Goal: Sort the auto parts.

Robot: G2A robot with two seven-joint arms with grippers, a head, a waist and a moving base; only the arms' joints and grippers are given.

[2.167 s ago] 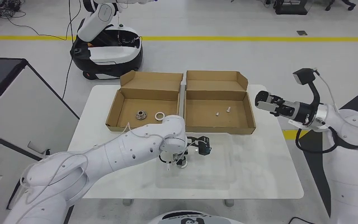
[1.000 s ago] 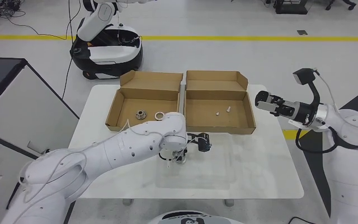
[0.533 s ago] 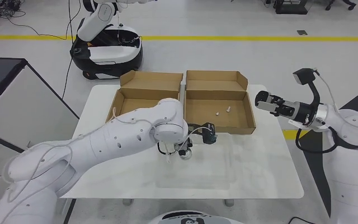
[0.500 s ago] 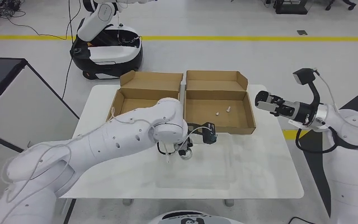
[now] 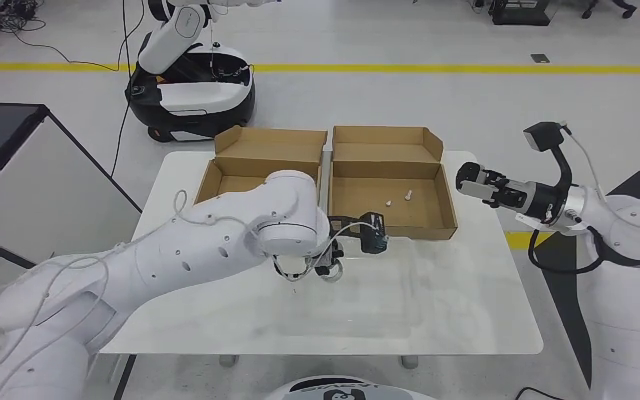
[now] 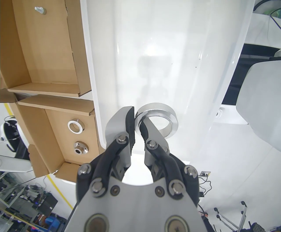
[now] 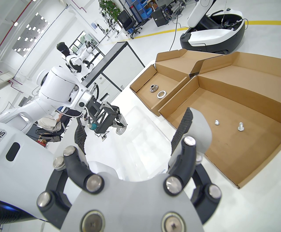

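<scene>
2 boxes (image 5: 270,142), 2 bolts (image 5: 407,195), 2 rings (image 6: 170,123).

Large, brightly lit workshop hall. A pale grey, glossy floor (image 5: 420,40) is crossed by a yellow line (image 5: 400,68) running behind a white table (image 5: 470,310). Beside the table's left end stands a dark-framed cabinet (image 5: 40,190) with pale panels. Between the line and the table sits a white-and-black machine (image 5: 195,100) (a dark cable trails across the floor next to it). Farther back are a black office chair (image 7: 126,20), blue shelving (image 7: 137,5) and a green plant (image 7: 105,4). Rows of ceiling lights (image 7: 28,33) shine overhead.
</scene>
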